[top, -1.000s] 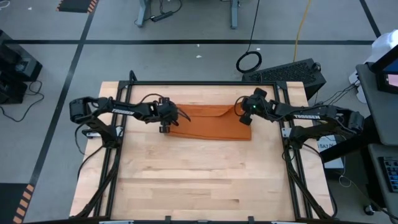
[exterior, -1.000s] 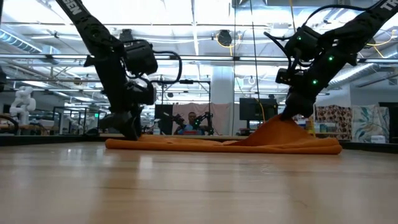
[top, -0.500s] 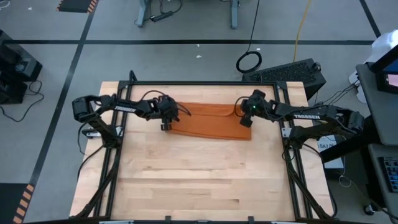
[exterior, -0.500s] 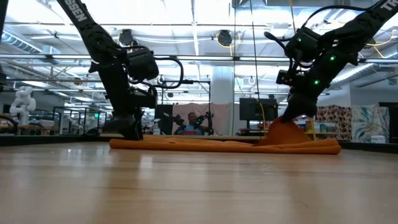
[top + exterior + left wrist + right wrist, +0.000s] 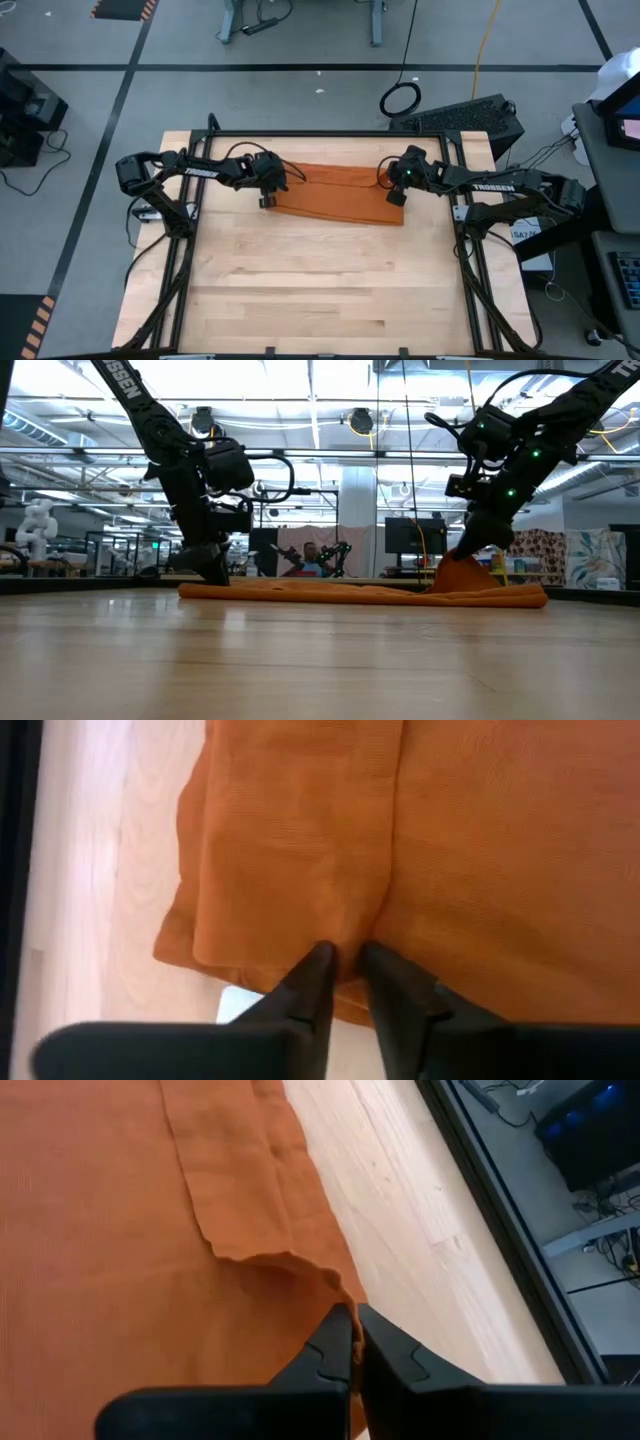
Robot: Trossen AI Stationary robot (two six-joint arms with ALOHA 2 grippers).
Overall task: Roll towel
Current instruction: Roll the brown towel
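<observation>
The burnt-orange soft cloth towel (image 5: 335,194) lies flat at the far side of the pale wooden surface (image 5: 320,290). The right tool (image 5: 352,1342) is clamped on its lifted corner; the left tool (image 5: 345,970) pinches a thin fold, nearly closed. That shallow bite could slip, leaving a crooked roll.

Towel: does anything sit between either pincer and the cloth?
Nothing visible does. The left pincer has a fold of the rust towel between its fingertips at one end; the right pincer is shut on the edge at the other end. Only bare wooden table surrounds it.
</observation>
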